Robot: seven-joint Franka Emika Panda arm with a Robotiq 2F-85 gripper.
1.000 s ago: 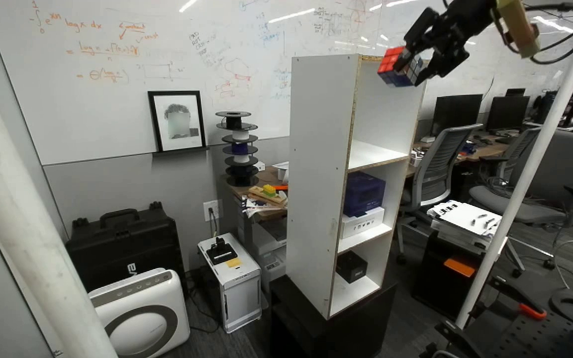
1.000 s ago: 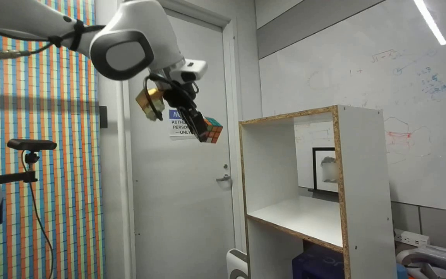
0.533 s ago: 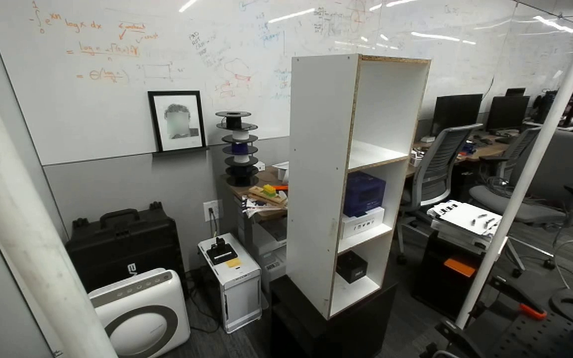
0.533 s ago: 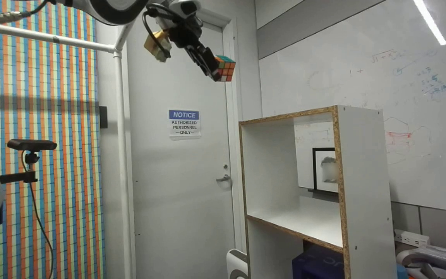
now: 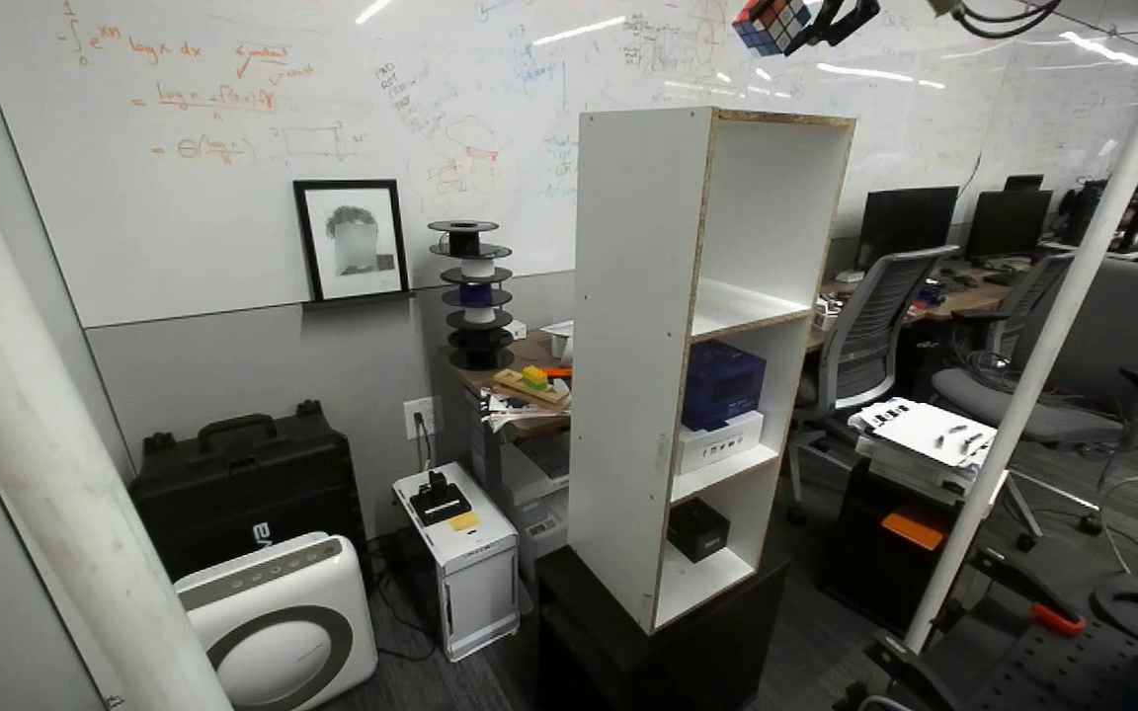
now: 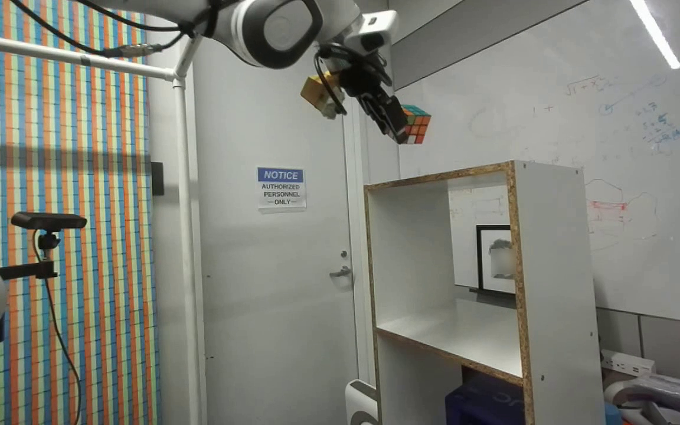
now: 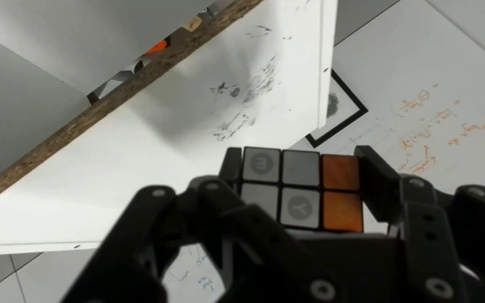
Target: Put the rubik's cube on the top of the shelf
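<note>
Robotiq gripper [image 7: 300, 174] clamped on a Rubik's cube [image 7: 300, 206]: fingers [image 7: 377, 181] pinched it from opposite sides, and it jutted past the fingertips. In the wrist view the face between the fingers bore grey stickers, one printed Y, another with a letter like an E or a sideways m; an orange column ran along the finger at that view's right. Edges looked equal, so the cube had no longer axis. In an exterior view it hung tilted, blue face [image 5: 757, 39] angled downward; in an exterior view a teal-green face [image 6: 417, 110] pointed up, above a mostly orange one.

Below the fingers stood a white shelving unit [image 6: 555, 265], long axis vertical. The cube was higher than its top and apart from it in both exterior views. Dark smudges [image 7: 242, 97] marked that top. Further below the fingers sat a purple box [image 5: 724, 385], printing too small to read.

Behind the fingers was a whiteboard [image 5: 352, 99]; its orange handwriting included "log x dx". Lower left of the fingers, a door sign [image 6: 281, 189] read: NOTICE, AUTHORIZED PERSONNEL ONLY.
</note>
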